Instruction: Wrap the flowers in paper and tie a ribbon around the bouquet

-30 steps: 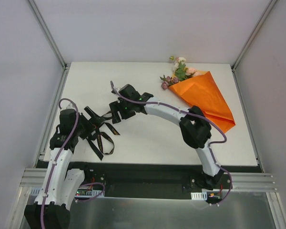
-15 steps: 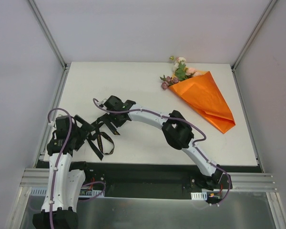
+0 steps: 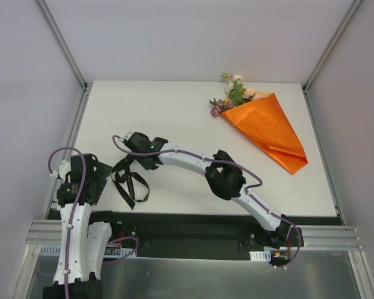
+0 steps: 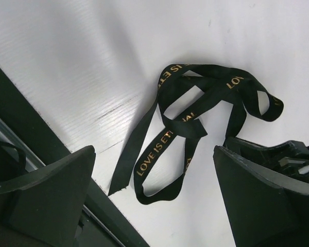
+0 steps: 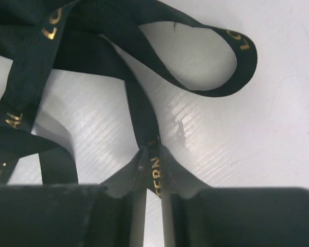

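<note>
Right wrist — right end effector (image 5: 153,191) pinches ribbon (image 5: 139,110); left end effector (image 4: 154,177) spread.

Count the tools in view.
2. The right tool is pinched on the ribbon at the table's near-left corner; the left tool hangs open just left of the ribbon, holding nothing.

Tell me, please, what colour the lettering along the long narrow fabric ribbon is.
Gold, on the long black fabric ribbon; the left wrist view shows it best.
</note>
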Robot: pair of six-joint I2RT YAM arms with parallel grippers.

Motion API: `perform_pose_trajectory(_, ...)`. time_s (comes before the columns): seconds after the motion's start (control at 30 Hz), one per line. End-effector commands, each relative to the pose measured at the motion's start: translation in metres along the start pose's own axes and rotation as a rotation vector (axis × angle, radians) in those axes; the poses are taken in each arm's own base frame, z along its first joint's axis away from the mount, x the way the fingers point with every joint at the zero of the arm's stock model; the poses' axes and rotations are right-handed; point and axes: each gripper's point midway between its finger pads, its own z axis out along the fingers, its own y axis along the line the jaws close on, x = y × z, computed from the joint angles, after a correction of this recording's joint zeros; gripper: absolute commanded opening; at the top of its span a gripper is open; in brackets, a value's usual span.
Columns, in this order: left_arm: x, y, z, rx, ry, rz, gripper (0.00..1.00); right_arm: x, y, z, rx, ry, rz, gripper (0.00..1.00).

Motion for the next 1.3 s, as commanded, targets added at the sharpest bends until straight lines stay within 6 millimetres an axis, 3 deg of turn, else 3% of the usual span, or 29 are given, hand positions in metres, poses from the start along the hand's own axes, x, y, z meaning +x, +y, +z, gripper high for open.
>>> perform_pose_trajectory(0.0, -0.002, 0.007, -0.001, -0.073, 0.008, -0.045, 0.99, 0.042, -0.024, 0.002, 0.014, 0.149, 0.075, 0.05)
perform_pose_trajectory(0.1, 0.009, -0.001, 0.009, -0.07, 0.092, -0.013, 0.99, 0.031, -0.062, -0.034, 0.097, 0.095, 0.171, 0.01)
perform_pose_trajectory(0.13, 0.011, -0.005, 0.012, -0.065, 0.109, -0.001, 0.99, 0.049, -0.073, -0.043, 0.123, 0.12, 0.185, 0.01)
perform_pose_trajectory(0.17, 0.016, -0.004, 0.018, -0.098, 0.153, 0.008, 0.99, 0.038, -0.094, -0.076, 0.15, 0.056, 0.248, 0.01)
perform_pose_trajectory(0.23, 0.026, -0.013, 0.021, -0.08, 0.227, 0.021, 0.99, 0.049, -0.125, -0.11, 0.224, 0.026, 0.333, 0.01)
perform_pose_trajectory(0.27, 0.027, -0.018, 0.029, -0.084, 0.244, 0.025, 0.99, 0.079, -0.151, -0.138, 0.271, 0.036, 0.395, 0.01)
perform_pose_trajectory(0.33, 0.039, -0.029, 0.03, -0.042, 0.325, 0.021, 0.99, 0.118, -0.181, -0.162, 0.366, 0.065, 0.494, 0.01)
perform_pose_trajectory(0.37, 0.039, -0.041, 0.036, 0.003, 0.336, 0.026, 0.99, 0.167, -0.205, -0.174, 0.444, 0.16, 0.549, 0.01)
perform_pose_trajectory(0.4, 0.045, -0.044, 0.039, 0.028, 0.364, 0.03, 0.99, 0.182, -0.221, -0.2, 0.509, 0.125, 0.627, 0.01)
perform_pose_trajectory(0.43, 0.047, -0.048, 0.042, 0.044, 0.38, 0.036, 0.99, 0.205, -0.241, -0.215, 0.563, 0.142, 0.697, 0.01)
perform_pose_trajectory(0.5, 0.05, -0.05, 0.049, 0.032, 0.395, 0.042, 0.99, 0.24, -0.246, -0.24, 0.594, 0.138, 0.764, 0.01)
perform_pose_trajectory(0.53, 0.05, -0.051, 0.052, 0.032, 0.394, 0.074, 0.99, 0.248, -0.25, -0.247, 0.602, 0.127, 0.792, 0.01)
perform_pose_trajectory(0.63, 0.05, -0.052, 0.064, -0.012, 0.376, 0.195, 0.99, 0.256, -0.249, -0.265, 0.6, 0.074, 0.82, 0.01)
perform_pose_trajectory(0.73, 0.056, -0.039, 0.083, -0.136, 0.383, 0.261, 0.98, 0.261, -0.253, -0.284, 0.616, 0.037, 0.858, 0.01)
perform_pose_trajectory(0.9, 0.059, -0.009, 0.099, -0.317, 0.357, 0.19, 0.96, 0.273, -0.268, -0.31, 0.683, -0.01, 0.925, 0.01)
perform_pose_trajectory(1.0, 0.059, -0.007, 0.109, -0.357, 0.355, 0.188, 0.91, 0.286, -0.275, -0.321, 0.711, -0.016, 0.968, 0.01)
perform_pose_trajectory(1.1, 0.056, -0.009, 0.121, -0.385, 0.336, 0.18, 0.8, 0.294, -0.277, -0.329, 0.719, -0.03, 0.991, 0.01)
perform_pose_trajectory(1.13, 0.061, -0.007, 0.125, -0.399, 0.365, 0.187, 0.67, 0.298, -0.28, -0.332, 0.731, -0.029, 1.007, 0.01)
perform_pose_trajectory(1.27, 0.051, -0.015, 0.134, -0.391, 0.372, 0.161, 0.0, 0.318, -0.285, -0.348, 0.8, -0.008, 1.061, 0.01)
